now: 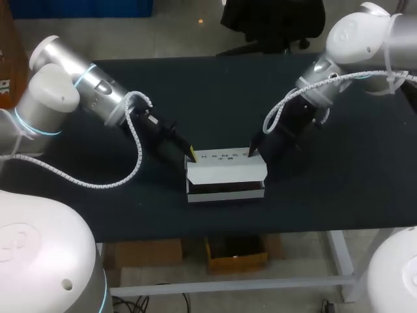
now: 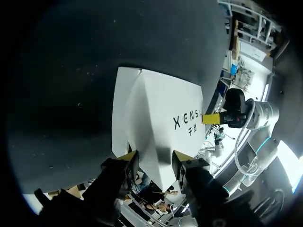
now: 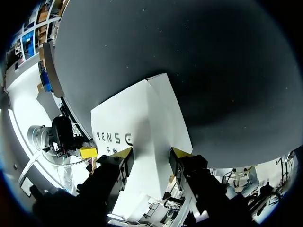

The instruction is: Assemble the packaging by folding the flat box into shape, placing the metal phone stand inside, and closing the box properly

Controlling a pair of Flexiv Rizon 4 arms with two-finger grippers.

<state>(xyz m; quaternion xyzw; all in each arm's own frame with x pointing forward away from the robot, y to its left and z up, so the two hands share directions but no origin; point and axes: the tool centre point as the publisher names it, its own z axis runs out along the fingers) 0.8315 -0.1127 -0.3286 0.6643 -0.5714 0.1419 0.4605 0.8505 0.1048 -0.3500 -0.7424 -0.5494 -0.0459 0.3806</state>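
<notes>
- Head view: we count one box (image 1: 225, 168), white, with two rows of dark lettering (image 1: 221, 156) on top, lying on the dark bench (image 1: 195, 85). A dark slit runs along the box's front. There are two grippers: the left gripper (image 1: 192, 154) at the box's left rear corner and the right gripper (image 1: 253, 153) at its right rear corner.
- Left wrist view: the left gripper (image 2: 152, 156) stands spread over the box's (image 2: 156, 104) near corner, clamping nothing. The right gripper (image 2: 211, 118) is at the box's far end.
- Right wrist view: the right gripper (image 3: 151, 153) is likewise spread over the box (image 3: 137, 118), holding nothing. The left gripper (image 3: 87, 152) is at the box's far end.
</notes>
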